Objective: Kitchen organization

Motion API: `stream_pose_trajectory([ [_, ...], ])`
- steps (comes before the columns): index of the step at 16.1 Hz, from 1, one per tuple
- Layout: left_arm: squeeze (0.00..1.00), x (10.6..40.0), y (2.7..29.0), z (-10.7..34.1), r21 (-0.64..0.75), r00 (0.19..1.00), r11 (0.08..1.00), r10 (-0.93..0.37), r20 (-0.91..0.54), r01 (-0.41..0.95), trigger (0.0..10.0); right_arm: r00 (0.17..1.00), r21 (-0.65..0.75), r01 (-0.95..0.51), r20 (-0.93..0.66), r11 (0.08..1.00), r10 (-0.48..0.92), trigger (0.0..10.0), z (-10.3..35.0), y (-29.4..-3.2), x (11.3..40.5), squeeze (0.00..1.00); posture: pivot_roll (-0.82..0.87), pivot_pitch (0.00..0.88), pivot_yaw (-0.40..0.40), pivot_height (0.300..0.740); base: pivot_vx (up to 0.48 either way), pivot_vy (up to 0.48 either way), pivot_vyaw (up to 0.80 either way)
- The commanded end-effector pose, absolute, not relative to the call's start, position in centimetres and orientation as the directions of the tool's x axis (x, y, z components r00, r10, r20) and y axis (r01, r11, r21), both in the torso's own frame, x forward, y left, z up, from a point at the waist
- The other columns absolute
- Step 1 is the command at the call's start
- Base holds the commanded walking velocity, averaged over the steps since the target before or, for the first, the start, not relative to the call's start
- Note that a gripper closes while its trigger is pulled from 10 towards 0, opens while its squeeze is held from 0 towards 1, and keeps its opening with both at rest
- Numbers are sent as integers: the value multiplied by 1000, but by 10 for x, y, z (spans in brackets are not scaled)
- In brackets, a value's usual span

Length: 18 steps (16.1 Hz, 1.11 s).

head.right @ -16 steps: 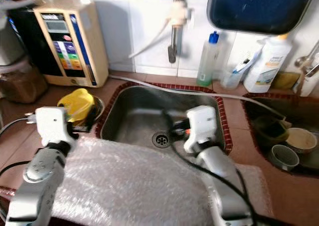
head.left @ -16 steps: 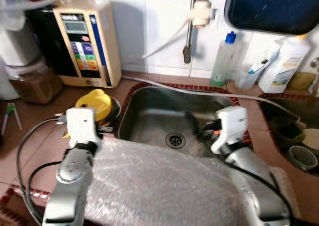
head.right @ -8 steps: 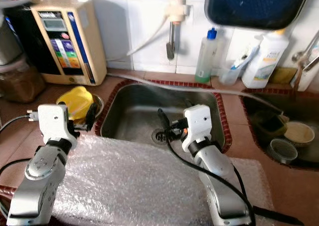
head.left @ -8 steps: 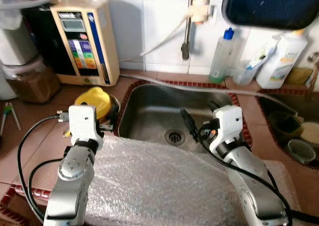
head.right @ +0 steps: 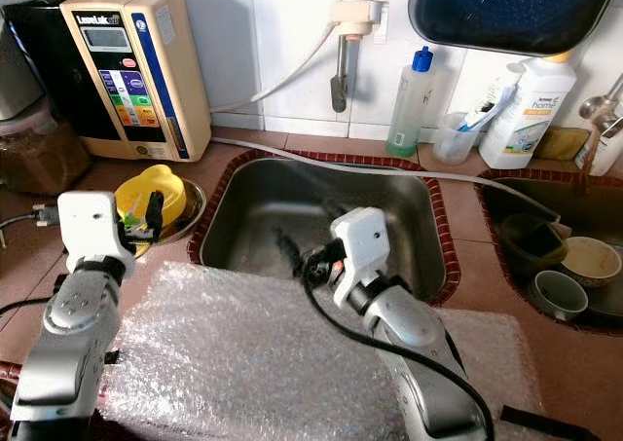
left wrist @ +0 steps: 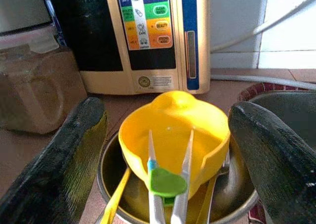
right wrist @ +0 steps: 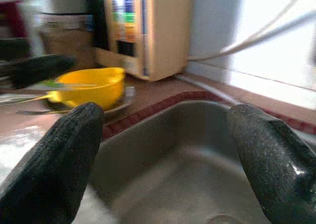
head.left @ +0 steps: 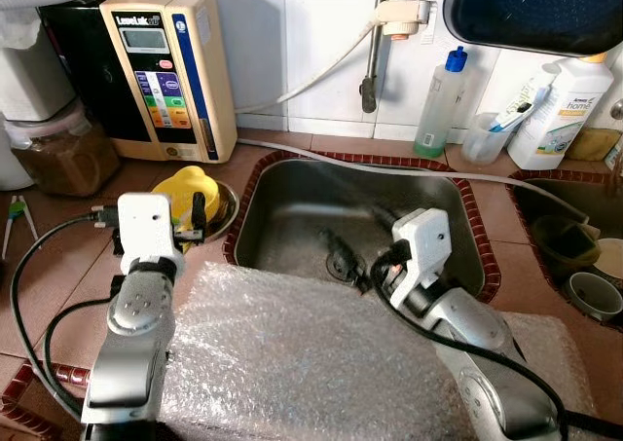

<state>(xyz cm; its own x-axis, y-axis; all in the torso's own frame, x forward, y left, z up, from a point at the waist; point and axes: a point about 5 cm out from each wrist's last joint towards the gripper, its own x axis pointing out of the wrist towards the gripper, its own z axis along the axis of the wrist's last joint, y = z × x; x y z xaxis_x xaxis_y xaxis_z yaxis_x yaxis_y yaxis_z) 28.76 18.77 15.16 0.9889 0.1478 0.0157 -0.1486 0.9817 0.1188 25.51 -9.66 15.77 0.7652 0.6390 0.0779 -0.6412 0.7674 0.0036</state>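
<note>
A yellow bowl (head.left: 183,189) sits upright in a steel bowl (left wrist: 114,192) on the counter left of the sink (head.left: 292,171). Metal tongs with a green tip (left wrist: 167,180) and a yellow spoon (left wrist: 116,200) lean in that steel bowl. My left gripper (left wrist: 165,112) is open, a little short of the yellow bowl and level with it, with its fingers (head.left: 199,208) either side. My right gripper (head.left: 355,238) hangs open over the sink basin, pointing left toward the yellow bowl (right wrist: 91,85).
A bubble-wrap sheet (head.left: 311,363) covers the counter's front edge under both arms. A beige water unit (head.left: 175,71) and a brown jar (head.left: 58,154) stand at the back left. Bottles (head.left: 438,95) line the wall; a second basin (head.left: 574,256) holds cups on the right. A hose (head.left: 389,173) crosses the sink.
The view has shifted. My right gripper has swung left across the sink toward the yellow bowl. The left gripper has edged left on the counter, still open.
</note>
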Motion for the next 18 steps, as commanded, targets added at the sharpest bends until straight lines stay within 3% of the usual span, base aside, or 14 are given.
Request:
stream_pose_trajectory([
  [1, 0, 292, 188, 151, 114, 988, 981, 156, -7, -154, 10000, 723, 16, -689, 76, 724, 686, 10000, 161, -94, 250, 0, -62, 33, 31, 740, 0, 0, 0],
  [3, 0, 295, 186, 149, 110, 989, 983, 148, -27, -144, 10000, 719, 2, -692, 85, 722, 690, 10000, 163, -96, 250, 0, -65, 32, 32, 740, 0, 0, 0],
  [13, 0, 297, 176, 148, 87, 992, 990, 117, -46, -113, 10000, 744, -1, -665, 80, 747, 663, 10000, 163, -99, 252, 0, -64, 34, 35, 740, 0, 0, 799],
  [18, 0, 297, 168, 146, 73, 995, 995, 76, -69, -71, 10000, 756, 9, -651, 87, 759, 648, 10000, 163, -99, 254, 0, -66, 36, 33, 740, 0, 0, 0],
])
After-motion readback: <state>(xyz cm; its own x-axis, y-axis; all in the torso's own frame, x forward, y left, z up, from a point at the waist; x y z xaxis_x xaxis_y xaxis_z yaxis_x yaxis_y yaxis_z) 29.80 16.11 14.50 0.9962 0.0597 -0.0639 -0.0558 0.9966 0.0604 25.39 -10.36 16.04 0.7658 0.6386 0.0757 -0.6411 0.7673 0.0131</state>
